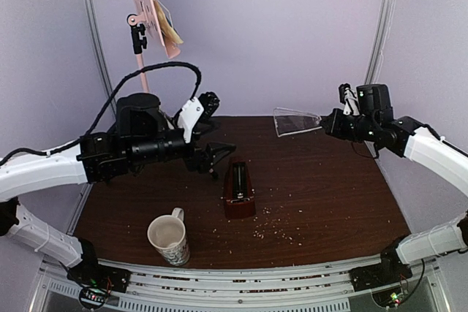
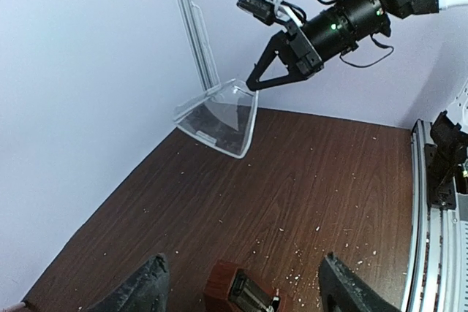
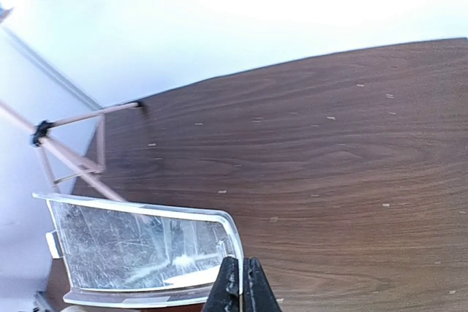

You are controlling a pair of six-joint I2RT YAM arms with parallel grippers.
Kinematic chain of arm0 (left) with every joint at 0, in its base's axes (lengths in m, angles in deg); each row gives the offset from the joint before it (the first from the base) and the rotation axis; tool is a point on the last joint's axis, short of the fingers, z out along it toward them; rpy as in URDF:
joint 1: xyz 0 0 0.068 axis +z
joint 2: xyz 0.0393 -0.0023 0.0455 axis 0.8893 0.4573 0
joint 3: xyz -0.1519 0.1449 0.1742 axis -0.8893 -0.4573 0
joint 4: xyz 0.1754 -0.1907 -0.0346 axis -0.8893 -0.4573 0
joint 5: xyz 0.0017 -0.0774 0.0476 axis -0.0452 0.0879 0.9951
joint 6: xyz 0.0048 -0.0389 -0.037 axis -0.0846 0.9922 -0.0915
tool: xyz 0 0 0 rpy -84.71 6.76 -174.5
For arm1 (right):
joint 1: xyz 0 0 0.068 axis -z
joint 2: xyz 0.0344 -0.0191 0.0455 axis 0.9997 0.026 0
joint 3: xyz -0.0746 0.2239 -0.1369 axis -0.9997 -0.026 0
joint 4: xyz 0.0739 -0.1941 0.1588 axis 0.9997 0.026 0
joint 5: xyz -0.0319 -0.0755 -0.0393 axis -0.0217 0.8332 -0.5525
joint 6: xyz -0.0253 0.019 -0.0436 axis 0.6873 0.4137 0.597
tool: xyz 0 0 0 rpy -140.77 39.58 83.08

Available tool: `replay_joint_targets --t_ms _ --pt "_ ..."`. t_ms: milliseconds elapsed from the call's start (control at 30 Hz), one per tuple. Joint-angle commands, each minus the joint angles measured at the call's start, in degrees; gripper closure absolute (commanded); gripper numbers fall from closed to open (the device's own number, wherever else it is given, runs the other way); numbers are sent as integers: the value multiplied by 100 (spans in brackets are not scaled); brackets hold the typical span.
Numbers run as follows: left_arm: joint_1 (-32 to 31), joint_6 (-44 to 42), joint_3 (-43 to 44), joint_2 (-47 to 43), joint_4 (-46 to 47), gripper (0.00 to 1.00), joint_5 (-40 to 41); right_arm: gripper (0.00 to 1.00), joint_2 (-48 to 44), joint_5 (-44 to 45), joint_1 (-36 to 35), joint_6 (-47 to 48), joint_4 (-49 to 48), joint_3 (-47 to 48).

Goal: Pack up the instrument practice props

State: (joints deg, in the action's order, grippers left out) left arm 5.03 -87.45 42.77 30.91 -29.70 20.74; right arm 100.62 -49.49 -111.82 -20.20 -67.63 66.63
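Left wrist view: left pincer (image 2: 243,259) wide open, holds nothing. Metronome (image 2: 245,296) upright on table (image 1: 329,202), just below this pincer, centred between its 2 fingers; long axis vertical. Left arm clearly nearer to it. Mug (image 1: 170,237) apart, nearer to arm bases. Farther, well to right: right pincer (image 1: 327,123) shut on edge of clear wedge cover (image 1: 296,120), raised above table, wide end pointing away from pincer. Farthest, behind left pincer: pink music stand (image 1: 150,5) with sheets (image 1: 170,31).
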Motion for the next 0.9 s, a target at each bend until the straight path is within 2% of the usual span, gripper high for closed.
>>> replay_joint_targets --t_ms 0,267,467,633,867 --pt "-341 -431 253 527 778 27 586 100 -75 70 -567 -401 -16 305" --pt "-456 -650 562 1046 1027 32 518 100 31 194 -1209 -497 -283 375" --pt "-494 -794 521 1068 1270 43 520 100 222 154 -1328 -492 -371 441" --pt "-535 -984 581 1211 1403 47 268 100 315 137 -1382 -476 -380 517" --pt "-535 -1185 956 1570 1071 48 600 100 341 120 -1421 -459 -364 554"
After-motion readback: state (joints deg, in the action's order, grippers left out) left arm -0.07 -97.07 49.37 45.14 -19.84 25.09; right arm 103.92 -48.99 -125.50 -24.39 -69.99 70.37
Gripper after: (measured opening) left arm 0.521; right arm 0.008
